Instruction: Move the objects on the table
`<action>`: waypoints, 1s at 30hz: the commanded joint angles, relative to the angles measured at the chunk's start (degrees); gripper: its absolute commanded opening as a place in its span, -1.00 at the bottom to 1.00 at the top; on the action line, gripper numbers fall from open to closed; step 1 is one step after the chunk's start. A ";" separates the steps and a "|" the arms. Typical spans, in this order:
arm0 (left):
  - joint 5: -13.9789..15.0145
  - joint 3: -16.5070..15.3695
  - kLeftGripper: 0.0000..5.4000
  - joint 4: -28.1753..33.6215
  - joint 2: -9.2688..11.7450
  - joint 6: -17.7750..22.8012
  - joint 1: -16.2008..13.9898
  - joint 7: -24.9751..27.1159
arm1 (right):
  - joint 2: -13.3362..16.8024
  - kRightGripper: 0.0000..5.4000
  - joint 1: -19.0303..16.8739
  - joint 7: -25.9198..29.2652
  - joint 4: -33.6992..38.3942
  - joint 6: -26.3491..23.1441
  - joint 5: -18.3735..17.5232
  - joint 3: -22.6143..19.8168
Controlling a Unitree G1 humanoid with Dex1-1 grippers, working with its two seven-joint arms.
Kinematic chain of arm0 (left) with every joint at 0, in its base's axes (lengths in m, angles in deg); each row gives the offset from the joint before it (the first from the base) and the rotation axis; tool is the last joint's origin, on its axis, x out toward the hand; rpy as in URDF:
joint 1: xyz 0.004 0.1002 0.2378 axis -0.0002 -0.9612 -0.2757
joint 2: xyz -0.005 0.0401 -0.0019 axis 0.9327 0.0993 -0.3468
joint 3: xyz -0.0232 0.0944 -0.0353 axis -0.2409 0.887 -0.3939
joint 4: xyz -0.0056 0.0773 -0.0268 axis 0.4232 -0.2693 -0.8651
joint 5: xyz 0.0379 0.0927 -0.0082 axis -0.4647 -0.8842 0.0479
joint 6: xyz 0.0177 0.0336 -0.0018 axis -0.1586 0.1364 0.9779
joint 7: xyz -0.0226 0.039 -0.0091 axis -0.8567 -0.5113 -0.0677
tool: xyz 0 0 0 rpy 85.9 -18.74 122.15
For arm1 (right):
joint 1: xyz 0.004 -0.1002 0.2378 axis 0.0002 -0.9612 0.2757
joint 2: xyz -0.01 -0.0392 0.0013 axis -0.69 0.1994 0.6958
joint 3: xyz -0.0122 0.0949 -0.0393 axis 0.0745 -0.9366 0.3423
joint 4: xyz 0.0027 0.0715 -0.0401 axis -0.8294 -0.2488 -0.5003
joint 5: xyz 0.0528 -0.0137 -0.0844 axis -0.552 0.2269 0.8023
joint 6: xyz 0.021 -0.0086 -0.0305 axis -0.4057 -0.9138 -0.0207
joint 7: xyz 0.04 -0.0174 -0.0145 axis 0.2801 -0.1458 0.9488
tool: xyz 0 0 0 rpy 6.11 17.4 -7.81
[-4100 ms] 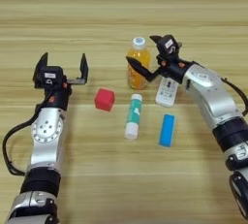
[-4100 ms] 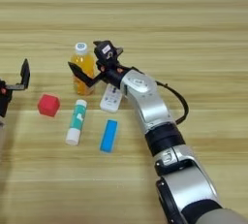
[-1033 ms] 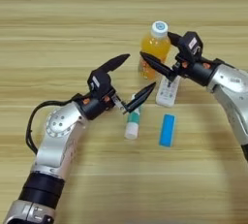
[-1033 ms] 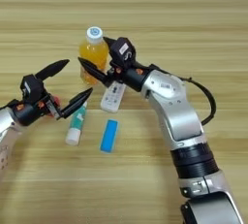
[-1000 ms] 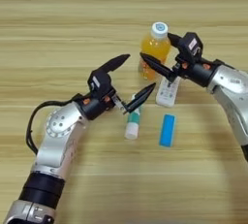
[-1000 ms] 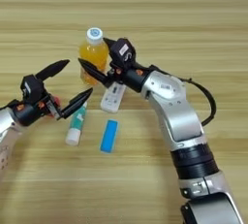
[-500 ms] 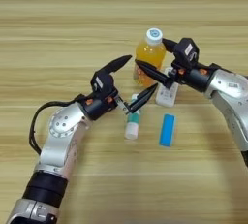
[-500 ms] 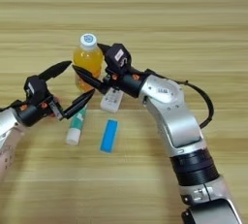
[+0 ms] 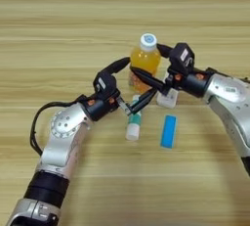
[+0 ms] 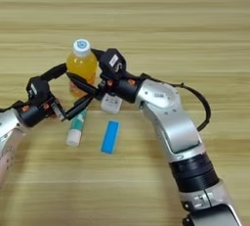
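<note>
My right gripper has its two black fingers clasped around the orange juice bottle, which stands upright with its white cap on, at about 12 o'clock from the cluster of small things on the table. My left gripper is spread wide, one finger arching up toward the bottle's left side, the other reaching low toward its base; it grasps nothing. The two grippers nearly cross there, so room is tight.

The teal-and-white tube lies just below my left fingers, at 6 o'clock from the bottle. The flat blue bar lies at 3 o'clock from the tube, apart from it. The white remote sits beside the bottle at 4 o'clock, partly under my right wrist.

Bare wood stretches wide at 12, 9 and 6 o'clock.
</note>
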State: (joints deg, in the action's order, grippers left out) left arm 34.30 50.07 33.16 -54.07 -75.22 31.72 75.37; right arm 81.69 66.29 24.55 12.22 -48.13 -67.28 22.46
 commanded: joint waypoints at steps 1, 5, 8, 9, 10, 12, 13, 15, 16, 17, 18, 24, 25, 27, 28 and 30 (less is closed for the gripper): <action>-0.91 -0.05 1.00 -0.97 -0.09 -0.95 1.26 -0.13 | 0.00 0.31 0.46 0.68 1.60 -0.02 -1.01 0.57; -1.53 -0.10 0.91 -1.61 -0.16 -1.55 1.41 -0.71 | 0.08 0.31 0.24 1.03 1.54 0.00 -1.14 0.90; -1.65 0.08 0.81 -1.93 0.02 -1.90 1.45 -0.42 | 0.08 0.31 0.20 1.13 1.49 0.07 -1.12 1.00; -1.95 0.19 0.79 -2.15 0.13 -2.12 1.47 -0.46 | 0.10 0.31 0.19 1.18 1.46 0.12 -1.11 1.05; -2.15 0.26 0.74 -2.37 0.18 -2.30 1.50 -0.47 | 0.12 0.31 0.19 1.25 1.48 0.15 -1.12 1.12; -2.37 0.24 0.69 -2.70 0.17 -2.56 1.56 -0.55 | 0.13 0.31 0.16 1.34 1.55 0.19 -1.13 1.26; -2.39 0.20 0.64 -2.80 0.13 -2.63 1.58 -0.55 | 0.14 0.31 0.16 1.35 1.55 0.21 -1.13 1.30; -2.42 0.10 0.58 -2.90 0.10 -2.81 1.56 -0.46 | 0.14 0.31 0.11 1.33 1.55 0.30 -1.05 1.42; -2.46 0.05 0.54 -2.94 0.07 -2.87 1.55 -0.41 | 0.17 0.31 0.10 1.34 1.56 0.37 -0.98 1.49; -2.49 0.00 0.52 -2.99 0.05 -2.92 1.54 -0.39 | 0.18 0.31 0.08 1.34 1.56 0.43 -0.93 1.55; -2.52 -0.03 0.48 -3.03 0.04 -2.96 1.54 -0.39 | 0.20 0.31 0.07 1.35 1.55 0.50 -0.89 1.60; -2.79 -0.17 0.26 -3.19 0.12 -3.22 1.49 -0.68 | 0.32 0.31 -0.11 1.46 1.36 0.94 -0.73 1.81; -2.90 -0.25 0.26 -3.29 0.14 -3.20 1.50 -0.89 | 0.34 0.31 -0.17 1.51 1.28 1.02 -0.71 1.85; -3.08 -0.34 0.26 -3.58 0.19 -3.32 1.58 -1.15 | 0.38 0.31 -0.29 1.59 1.11 1.16 -0.64 1.96; -3.12 -0.35 0.25 -3.70 0.20 -3.42 1.62 -1.22 | 0.40 0.31 -0.33 1.61 1.03 1.20 -0.61 2.01; -3.14 -0.32 0.25 -3.81 0.20 -3.61 1.64 -1.29 | 0.45 0.31 -0.41 1.65 0.92 1.27 -0.55 2.09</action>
State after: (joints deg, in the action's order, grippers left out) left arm 32.04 49.92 29.67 -54.23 -78.44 32.29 74.34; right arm 81.92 65.96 25.64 12.35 -48.00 -67.54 24.40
